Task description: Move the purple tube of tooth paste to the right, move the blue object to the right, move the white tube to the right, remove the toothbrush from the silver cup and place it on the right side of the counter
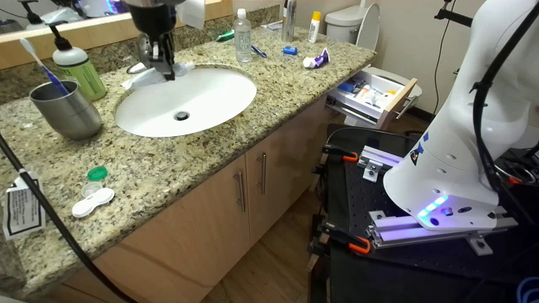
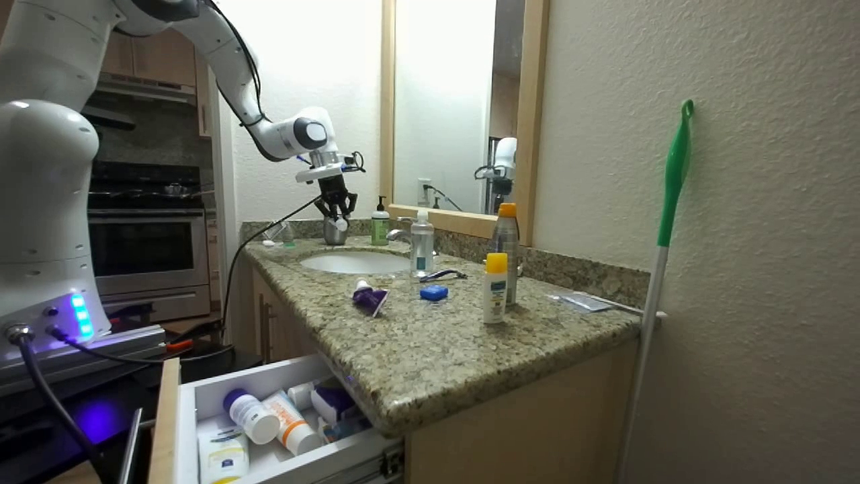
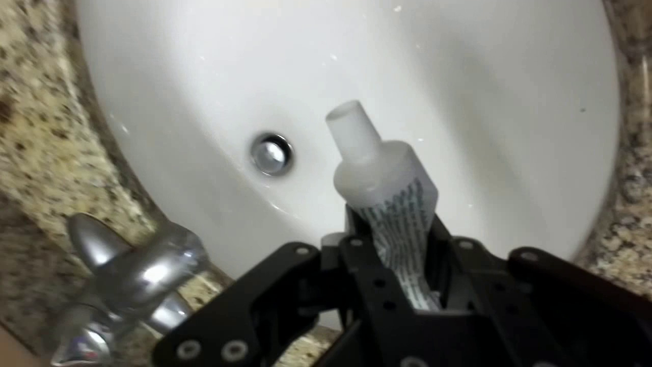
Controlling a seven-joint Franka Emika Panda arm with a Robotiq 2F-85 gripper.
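- The gripper [image 3: 395, 225] hangs over the back of the sink [image 3: 514, 76], its jaws pinching the white tube [image 3: 392, 191] by its creased, printed body, cap end reaching out ahead.
- Below the gripper, near the tube's cap in the wrist view, the drain [image 3: 271, 154] marks where a drop could lead: we judge that soft plastic, held too lightly, could fold, turn or slide free into the sink, whose curved wall would make a second pick awkward.
- Just beside the gripper stands the faucet [image 3: 147, 270]. The tube's tail passes near it in an exterior view, and a low or sideways start, we think, could snag it; whether the two touch, we cannot tell.
- To the gripper's right, as the robot faces, a clear bottle [image 2: 422, 245] stands upright along the likely carry; a swing kept too low could topple it.
- Farther that way on the counter [image 2: 430, 356] lie the purple tube of tooth paste [image 2: 371, 298] and the blue object [image 2: 433, 292], both in place by our reading. A careless release could nudge either.
- To the gripper's left, the toothbrush [image 1: 49, 74] leans in the silver cup [image 1: 69, 113], its step not yet begun; pulled at a slant, it could, we expect, drag the cup over.
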